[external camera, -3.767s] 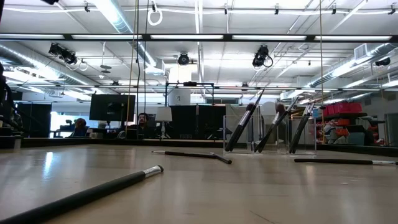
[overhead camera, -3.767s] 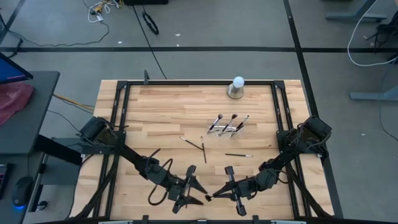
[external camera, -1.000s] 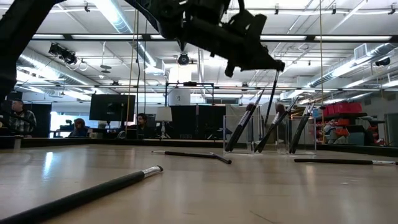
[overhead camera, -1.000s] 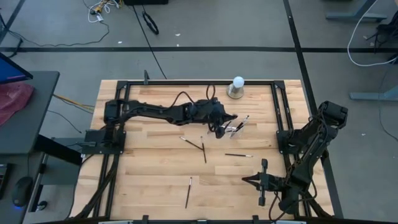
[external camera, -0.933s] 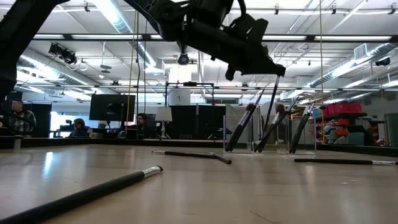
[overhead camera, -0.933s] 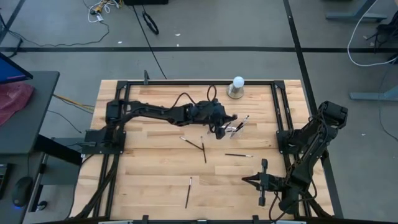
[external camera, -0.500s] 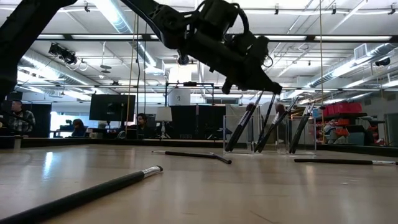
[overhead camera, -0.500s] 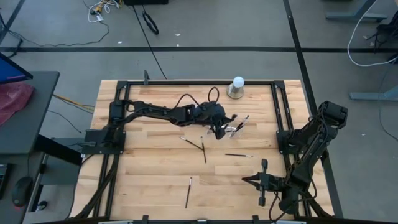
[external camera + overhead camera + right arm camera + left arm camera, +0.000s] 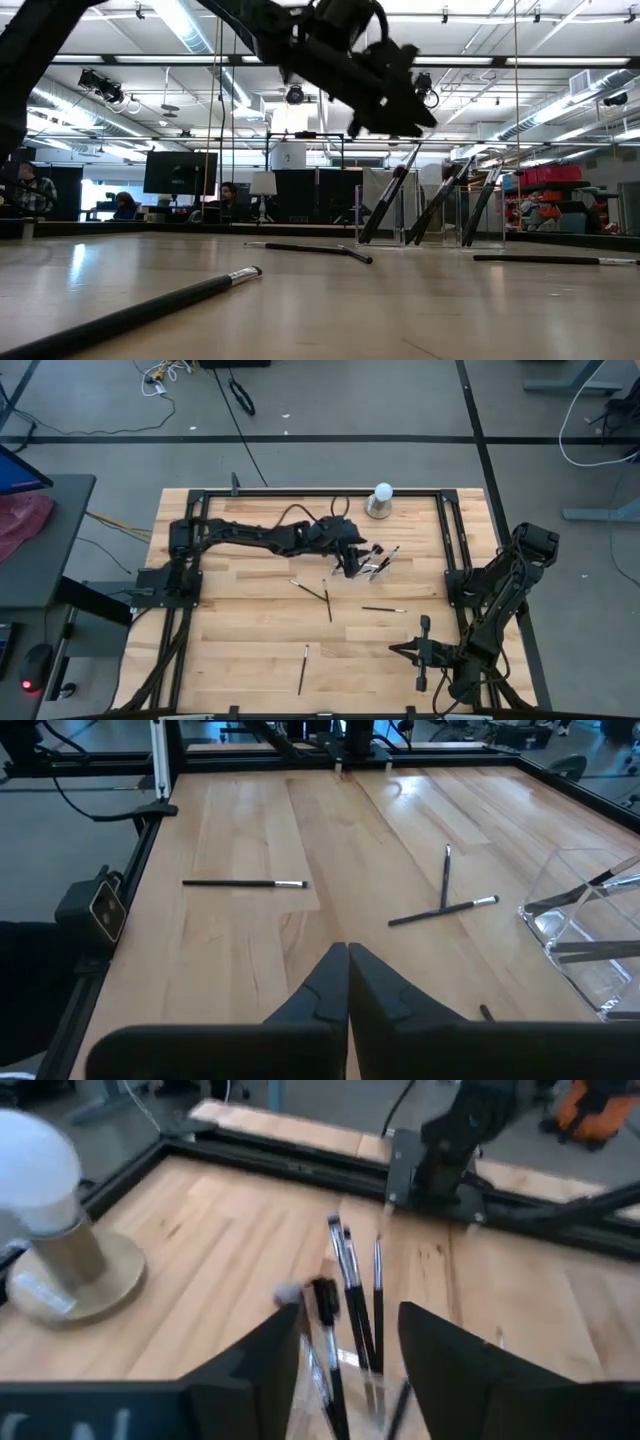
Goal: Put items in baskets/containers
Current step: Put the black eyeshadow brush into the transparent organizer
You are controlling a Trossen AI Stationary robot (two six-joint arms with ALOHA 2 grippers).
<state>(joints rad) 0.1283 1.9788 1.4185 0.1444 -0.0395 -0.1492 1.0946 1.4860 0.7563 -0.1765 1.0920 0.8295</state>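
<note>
Standing near the table's far edge, the clear plastic holder [image 9: 372,567] has see-through flat walls & square corners, w/ several slim brushes [image 9: 388,205] leaning tilted inside it; low view shows three dark handles [image 9: 482,208] slanting the same way. Left gripper [image 9: 352,565] hangs just over the holder, fingers [image 9: 255,1370] spread apart w/ nothing between them; brush tips [image 9: 340,1265] show in the gap below. Right gripper [image 9: 421,652] sits near the table's front right, fingers [image 9: 347,982] pressed together, empty. Loose brushes on the wood: two thin dark ones crossing [image 9: 322,596] mid-table, one w/ a pale ferrule [image 9: 384,609] to their right, another [image 9: 302,669] nearer the front. Table [image 9: 250,630] is pale butcher-block planks in a black frame. White ball on a grey round base [image 9: 380,500] stands at the far edge, behind the holder.
</note>
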